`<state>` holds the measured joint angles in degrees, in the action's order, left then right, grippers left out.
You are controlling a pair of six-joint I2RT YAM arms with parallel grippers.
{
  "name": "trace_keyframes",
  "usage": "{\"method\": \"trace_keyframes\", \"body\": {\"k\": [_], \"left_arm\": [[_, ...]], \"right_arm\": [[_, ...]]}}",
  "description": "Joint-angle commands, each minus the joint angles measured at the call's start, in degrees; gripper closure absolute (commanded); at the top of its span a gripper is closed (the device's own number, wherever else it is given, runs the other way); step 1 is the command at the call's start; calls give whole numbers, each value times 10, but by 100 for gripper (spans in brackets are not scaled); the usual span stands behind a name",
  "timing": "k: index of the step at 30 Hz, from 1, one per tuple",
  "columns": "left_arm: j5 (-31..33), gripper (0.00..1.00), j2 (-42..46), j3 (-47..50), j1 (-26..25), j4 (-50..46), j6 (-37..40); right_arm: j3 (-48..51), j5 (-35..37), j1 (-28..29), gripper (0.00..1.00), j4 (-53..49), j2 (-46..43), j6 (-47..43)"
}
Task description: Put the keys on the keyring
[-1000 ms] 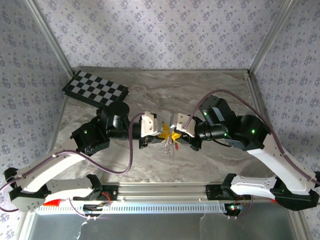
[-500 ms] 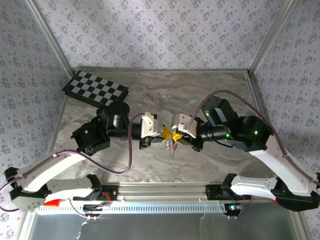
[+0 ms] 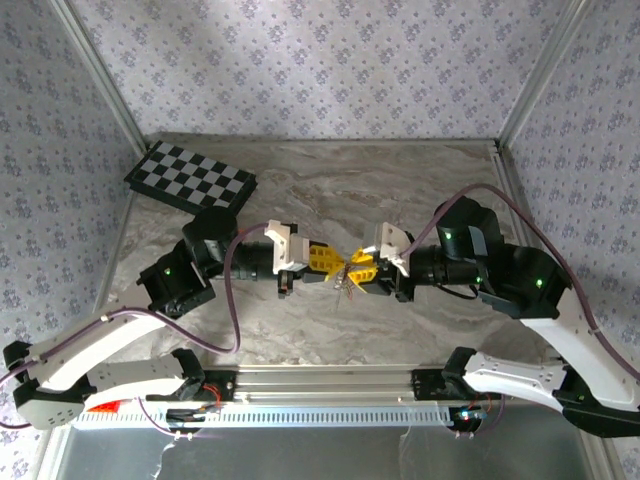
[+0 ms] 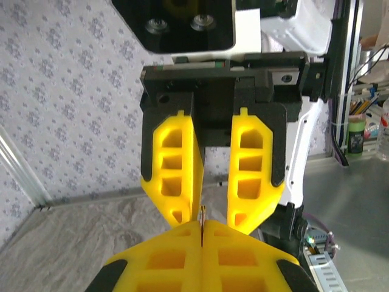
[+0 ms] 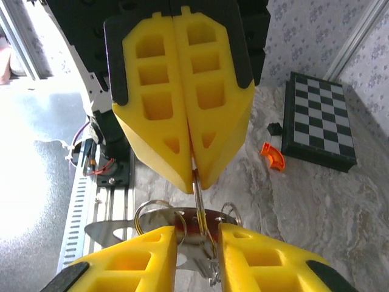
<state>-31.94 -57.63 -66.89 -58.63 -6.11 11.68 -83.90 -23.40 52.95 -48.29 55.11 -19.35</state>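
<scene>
My left gripper (image 3: 331,265) (image 4: 202,224) is shut on the keyring (image 5: 197,182), a thin silvery loop whose edge shows between its fingers (image 4: 202,212). Below it hang the keys (image 5: 200,226) (image 3: 342,287), a bunch of flat silvery blades and small wire rings with a dark red patch. My right gripper (image 3: 353,270) (image 5: 197,231) faces the left one tip to tip. Its jaws stand apart on either side of the hanging loop and bunch, clamping nothing. The whole bunch is held above the marble table (image 3: 400,190).
A black-and-white checkerboard (image 3: 190,177) (image 5: 316,118) lies at the back left. An orange curved piece (image 5: 273,156) and a small black bit (image 5: 273,128) sit on the table near it. A metal rail (image 3: 330,380) runs along the near edge.
The right gripper has opened and let go of the bunch, rising slightly. The left gripper has closed fully on the keyring, and both wrists have turned.
</scene>
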Motion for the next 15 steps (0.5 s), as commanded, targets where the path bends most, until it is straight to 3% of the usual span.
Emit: {"method": "trace_keyframes", "body": {"k": [1, 15], "left_arm": [[-27, 100, 8, 2, -2, 82, -24], [-41, 100, 2, 41, -2, 189, -96]], "right_arm": [[9, -24, -4, 75, 35, -9, 21], [37, -38, -19, 78, 78, -39, 39]]}}
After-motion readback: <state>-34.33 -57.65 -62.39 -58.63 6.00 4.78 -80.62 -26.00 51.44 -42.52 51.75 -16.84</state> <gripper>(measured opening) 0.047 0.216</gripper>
